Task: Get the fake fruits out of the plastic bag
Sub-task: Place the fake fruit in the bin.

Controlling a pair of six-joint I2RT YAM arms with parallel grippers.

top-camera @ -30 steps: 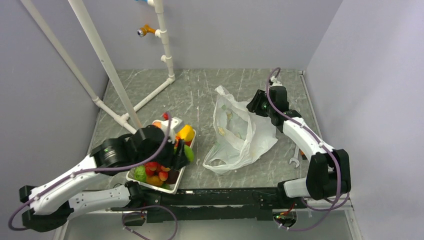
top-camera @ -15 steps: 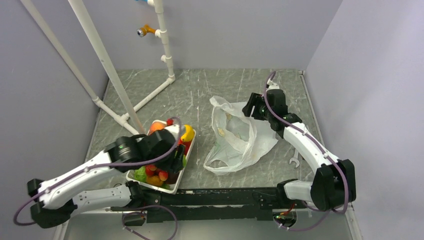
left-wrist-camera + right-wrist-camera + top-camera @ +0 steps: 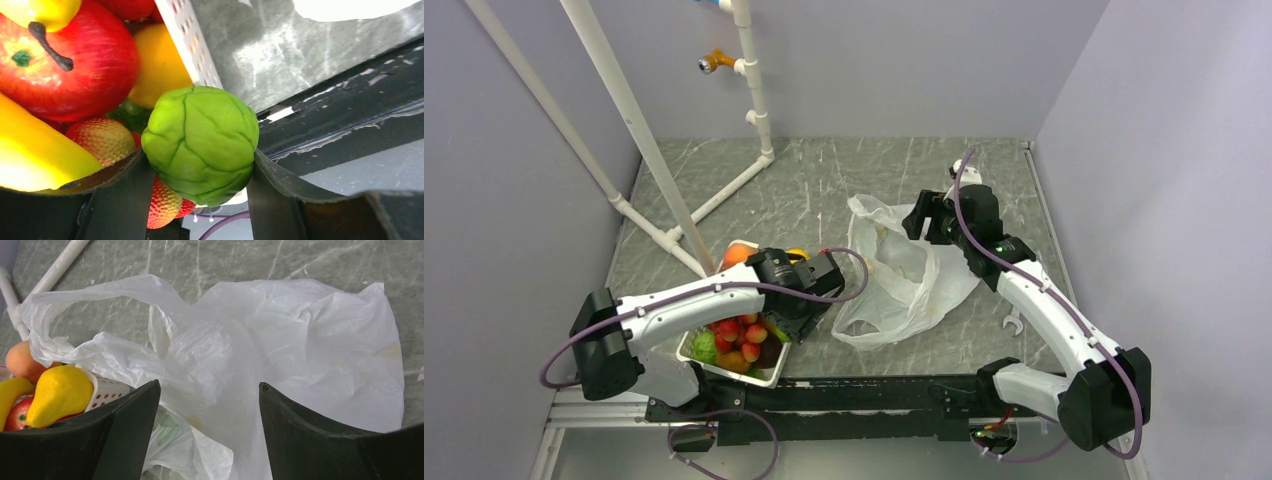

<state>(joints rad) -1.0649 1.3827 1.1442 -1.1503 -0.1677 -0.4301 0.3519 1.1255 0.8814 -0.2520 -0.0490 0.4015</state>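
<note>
**L gripper (image 3: pixel 200 161) has the green round fruit (image 3: pixel 200 142)**

Both fingers squeeze the fruit tight, just above the white basket (image 3: pixel 182 30) rim, near a red apple (image 3: pixel 75 65) & strawberries (image 3: pixel 100 140). R gripper (image 3: pixel 209 387) is wide open w/ nothing in it, right over the plastic bag (image 3: pixel 310 340), which lies crumpled on the table (image 3: pixel 225 260) beside the basket.
</note>
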